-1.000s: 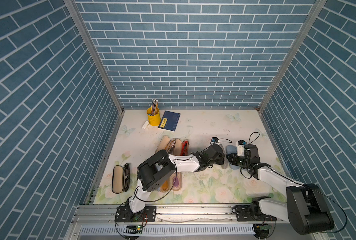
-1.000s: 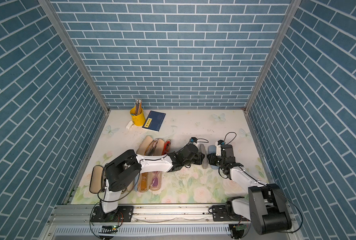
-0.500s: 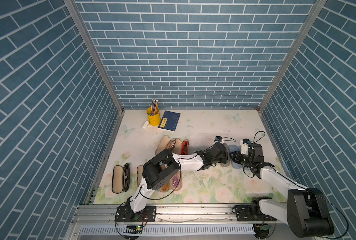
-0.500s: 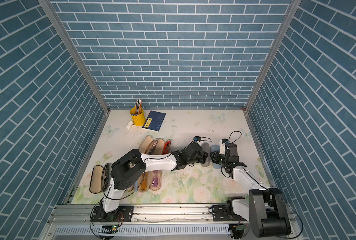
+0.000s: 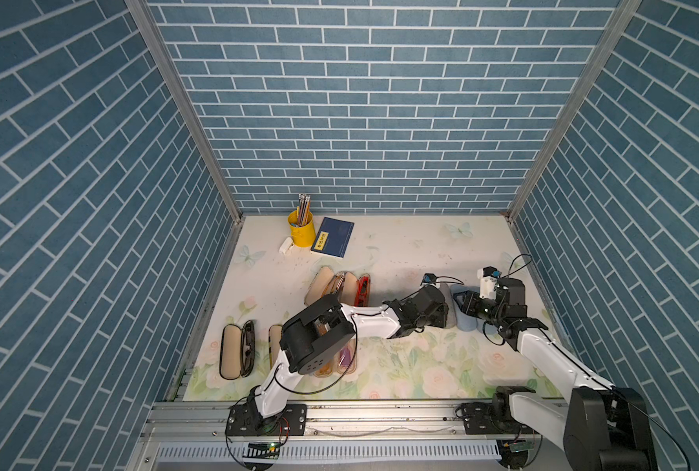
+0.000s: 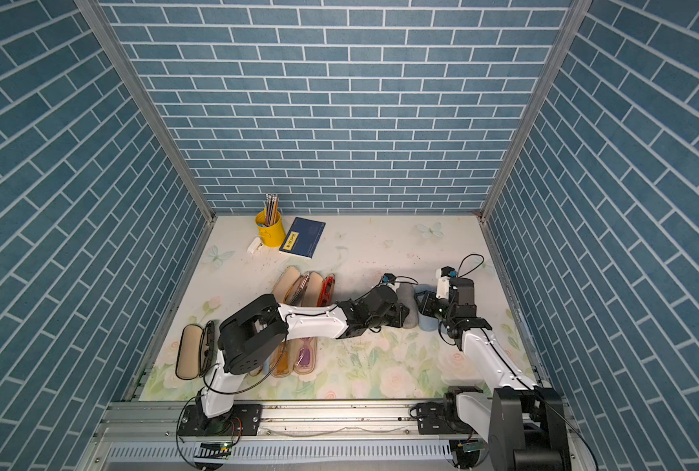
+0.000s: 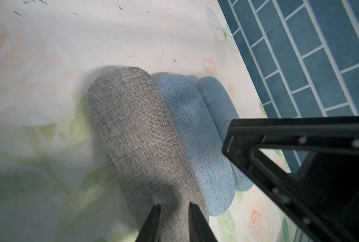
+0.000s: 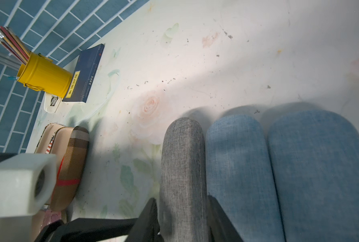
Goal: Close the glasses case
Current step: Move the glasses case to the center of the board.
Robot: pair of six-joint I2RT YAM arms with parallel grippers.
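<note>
Left fingers (image 7: 152, 224) narrow, right fingers (image 8: 149, 218) part open above the cases on floral tabletop (image 5: 400, 253), blue-brick walls (image 5: 360, 102) around.

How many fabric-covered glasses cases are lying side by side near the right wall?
3: a grey case, a light blue case beside it, and a second light blue case beyond that, nearest the wall. The blue pair may be halves of one case.
</note>
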